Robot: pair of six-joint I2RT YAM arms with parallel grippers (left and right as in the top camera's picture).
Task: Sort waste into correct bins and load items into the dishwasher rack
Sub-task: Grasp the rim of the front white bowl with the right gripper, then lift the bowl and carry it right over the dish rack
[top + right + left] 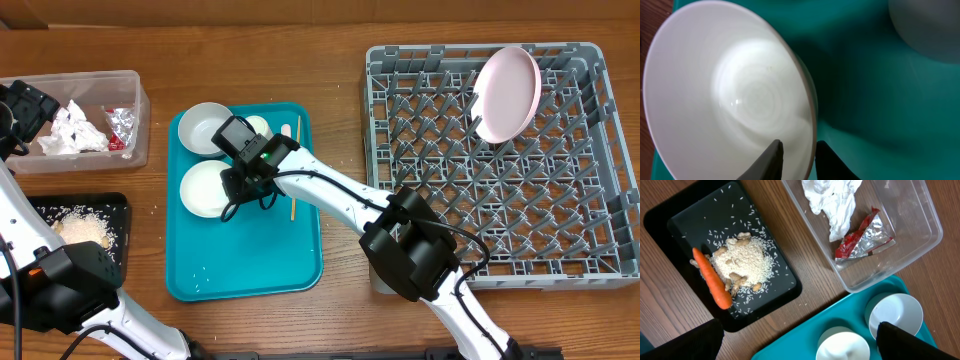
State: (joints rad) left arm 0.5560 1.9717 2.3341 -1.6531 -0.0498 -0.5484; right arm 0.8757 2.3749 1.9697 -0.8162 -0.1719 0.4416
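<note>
Partly hidden behind the right end effector [800, 146], the small cup [259, 124] shows only a sliver of white on the teal tray [250, 270]. The fork [285, 130] beside it is too small to make out clearly. The right wrist view cuts off the near bowl [730, 95] at the frame's edge. A blurred grey-white curve in that view's corner could be the cup or the far bowl [204, 127]; which one cannot be told. From above, the left arm covers part of the black tray [115, 205]. The carrot [713, 278] shows only in the left wrist view, lying along the heap of rice [742, 260].

The right end effector's fingers [772, 162] stand close together astride the near bowl's rim, one inside and one outside. Whether they actually pinch the rim cannot be told. The bowl rests on the teal tray.

The left end effector [799, 332] is spread wide and holds nothing. It hangs over the left side of the desk, with the black tray and the tub [140, 110] both in its view.

The tub sits at the far-left corner of the desk [340, 30] and holds crumpled napkins [72, 130] and a red and silver wrapper [120, 125]. The stick [293, 200] lies on the teal tray just beside the right end effector. The rack [520, 220] fills the right side of the desk. The pink plate [507, 92] leans tilted among the pegs near the rack's far edge.
</note>
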